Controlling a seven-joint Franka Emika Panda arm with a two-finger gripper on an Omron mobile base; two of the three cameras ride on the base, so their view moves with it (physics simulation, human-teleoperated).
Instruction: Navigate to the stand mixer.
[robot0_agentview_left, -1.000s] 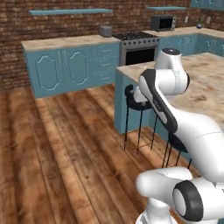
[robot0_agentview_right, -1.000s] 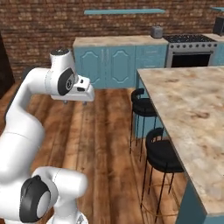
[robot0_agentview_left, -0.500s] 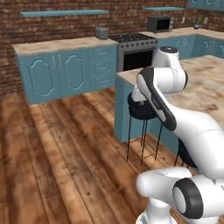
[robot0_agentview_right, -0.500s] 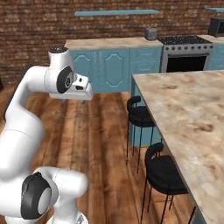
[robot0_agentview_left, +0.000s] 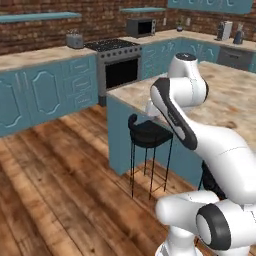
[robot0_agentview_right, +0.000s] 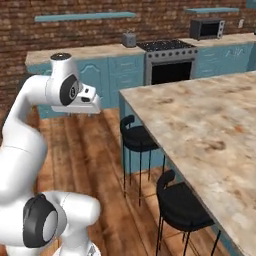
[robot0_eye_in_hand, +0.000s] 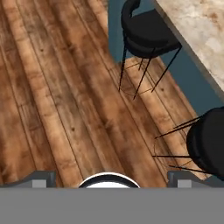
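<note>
On the far right counter stands a small dark appliance (robot0_agentview_left: 239, 36) next to a pale one (robot0_agentview_left: 223, 30); it is too small to tell whether it is the stand mixer. My gripper (robot0_agentview_right: 91, 106) is held high over the wooden floor, left of the island, with nothing in it. In the hand view the gripper (robot0_eye_in_hand: 112, 180) looks straight down at the floorboards, and its fingertips (robot0_eye_in_hand: 42, 178) stand wide apart, so it is open.
A marble-topped island (robot0_agentview_right: 210, 125) with teal sides fills the right. Two black bar stools (robot0_agentview_right: 136, 141) (robot0_agentview_right: 181, 204) stand along its near edge. A stove (robot0_agentview_left: 119, 64), a microwave (robot0_agentview_left: 140, 27) and a toaster (robot0_agentview_left: 75, 40) line the teal back counter. Open wooden floor (robot0_agentview_left: 55, 185) lies to the left.
The whole picture has slid left in both base views, so the base has turned right. The island and stools are closer. The arm keeps its pose.
</note>
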